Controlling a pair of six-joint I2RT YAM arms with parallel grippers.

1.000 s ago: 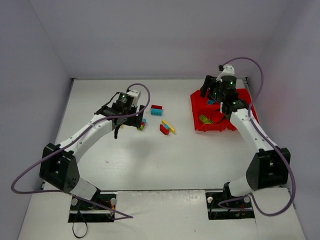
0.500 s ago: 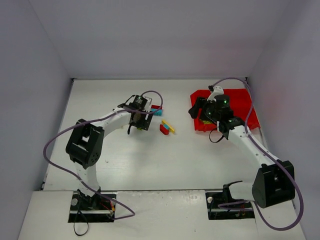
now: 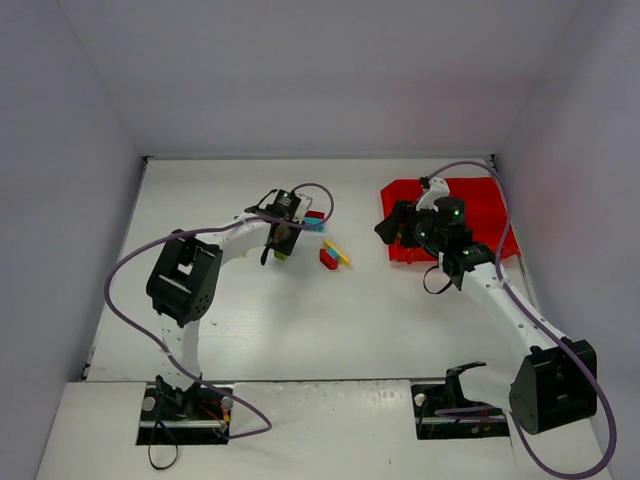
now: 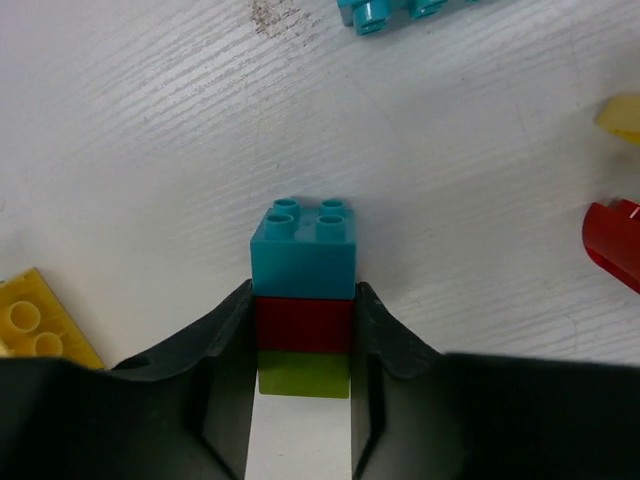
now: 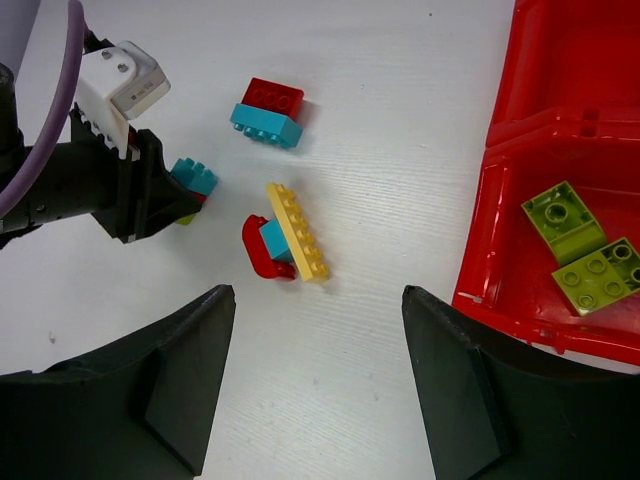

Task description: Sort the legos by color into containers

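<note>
The left claw (image 4: pixel 303 300) is closed on a stack of legos (image 4: pixel 303 262), cyan over red over lime, gripping its red layer just above the bench (image 4: pixel 150 150). Close by on the right lie a red-and-cyan pair (image 5: pixel 268 110) and a yellow plate (image 5: pixel 297 232) across a red piece (image 5: pixel 256 250). The right claw (image 5: pixel 315 375) hangs open and empty left of the red tray (image 5: pixel 560 100), whose near-left compartment holds two lime bricks (image 5: pixel 563 215)
</note>
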